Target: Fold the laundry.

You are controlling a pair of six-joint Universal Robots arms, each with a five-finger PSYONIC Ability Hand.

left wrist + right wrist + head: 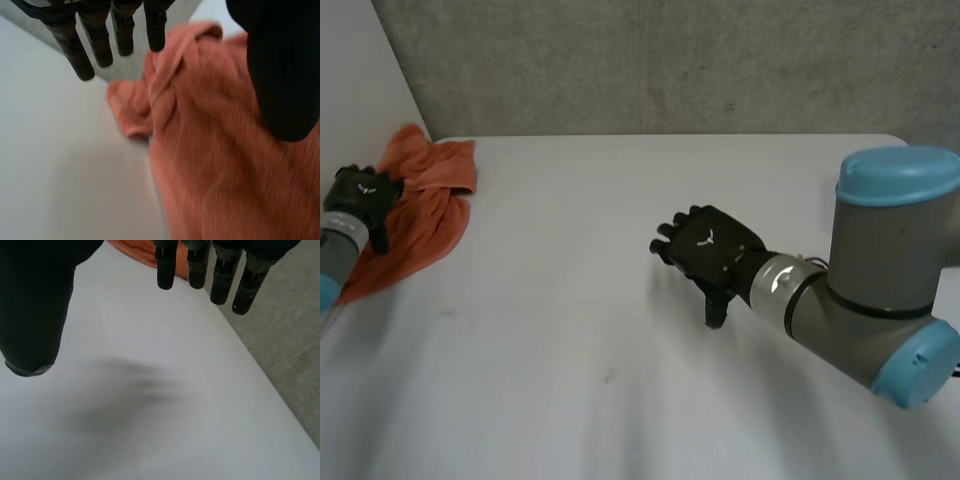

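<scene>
Left hand [360,195]: fingers straight, gripping nothing, over orange towel [430,210], far left.
Right hand [708,250]: relaxed, empty, above white counter [570,330], centre-right.

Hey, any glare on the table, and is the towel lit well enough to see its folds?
Head view: no glare spot on the white table, the light is soft. Left wrist view: the orange towel is well lit, and its creases show as soft darker bands.

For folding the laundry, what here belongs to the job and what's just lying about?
Job: crumpled orange cloth; left hand, open, over it; right hand, open, well apart from it.
Just there: white table; grey wall behind.
</scene>
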